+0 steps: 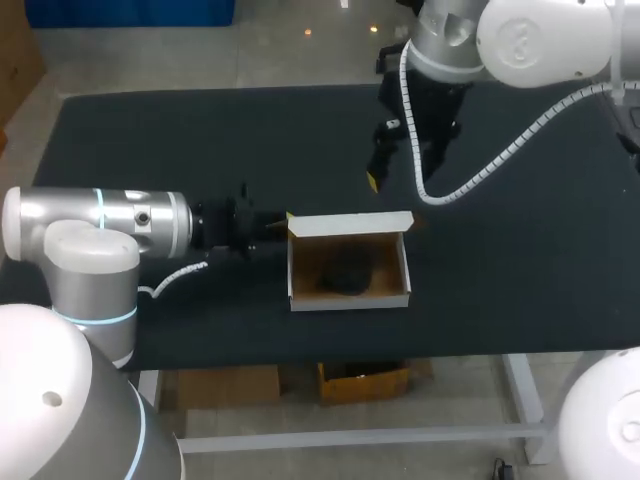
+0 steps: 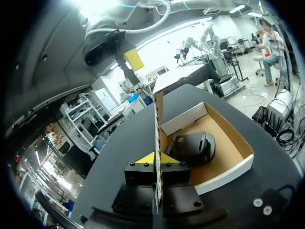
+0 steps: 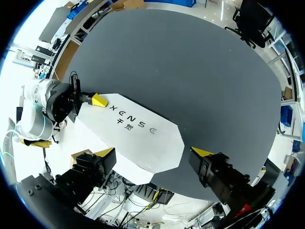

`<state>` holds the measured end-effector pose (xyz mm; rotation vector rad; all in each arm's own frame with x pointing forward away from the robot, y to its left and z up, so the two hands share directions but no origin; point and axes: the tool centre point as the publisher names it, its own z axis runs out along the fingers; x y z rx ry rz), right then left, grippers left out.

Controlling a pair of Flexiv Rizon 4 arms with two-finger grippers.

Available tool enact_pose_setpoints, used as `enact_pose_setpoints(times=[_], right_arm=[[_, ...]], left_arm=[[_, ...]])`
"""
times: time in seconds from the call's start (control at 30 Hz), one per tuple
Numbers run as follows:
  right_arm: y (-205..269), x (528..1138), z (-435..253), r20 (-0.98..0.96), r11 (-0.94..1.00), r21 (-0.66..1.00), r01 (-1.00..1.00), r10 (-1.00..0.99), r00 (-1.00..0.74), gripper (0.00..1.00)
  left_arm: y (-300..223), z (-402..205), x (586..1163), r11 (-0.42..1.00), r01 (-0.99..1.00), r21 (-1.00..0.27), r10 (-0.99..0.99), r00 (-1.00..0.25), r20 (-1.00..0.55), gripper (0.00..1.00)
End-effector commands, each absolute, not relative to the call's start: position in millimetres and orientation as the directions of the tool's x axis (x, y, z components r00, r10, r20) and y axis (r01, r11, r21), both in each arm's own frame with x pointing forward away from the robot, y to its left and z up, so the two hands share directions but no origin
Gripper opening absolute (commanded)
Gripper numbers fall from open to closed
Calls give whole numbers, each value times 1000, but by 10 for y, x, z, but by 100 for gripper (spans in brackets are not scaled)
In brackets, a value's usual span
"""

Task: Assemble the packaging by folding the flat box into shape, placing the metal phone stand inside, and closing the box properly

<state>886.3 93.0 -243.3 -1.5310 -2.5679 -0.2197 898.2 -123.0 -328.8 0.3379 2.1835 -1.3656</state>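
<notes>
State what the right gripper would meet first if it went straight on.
Probably the box's white lid, straight ahead of the open right gripper; how far off is unclear.

This is a robotics lab bench, a test station rather than a home or a shop. My left arm point(image 1: 100, 225) and my right arm point(image 1: 520, 40), both white and silver machine arms, hang over one table point(image 1: 200, 150) from its opposite sides. The table has a plain black top on a pale metal frame point(image 1: 522, 390). A white ribbed cable hose point(image 1: 497, 160) loops from my right arm above its far side, and an open cardboard box point(image 1: 350, 301) sits as the work piece near its front edge.
</notes>
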Motion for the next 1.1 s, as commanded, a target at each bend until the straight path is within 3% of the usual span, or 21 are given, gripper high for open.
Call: enact_pose_setpoints(times=[0.03,0.63,1.1], right_arm=[[990,8884,-2414,212,407,-21,913,894,-394,100],[785,8529,-2740,343,-17,-301,953,931,125,100],[785,8529,-2740,343,-17,-301,953,931,125,100]], left_arm=[[-1219,-3314,8952,453,488,-746,-74,-814,-577,0],[-1212,-3433,8903,444,572,-690,-48,-753,-656,0],[-1212,-3483,8862,444,597,-669,-43,-731,-681,0]])
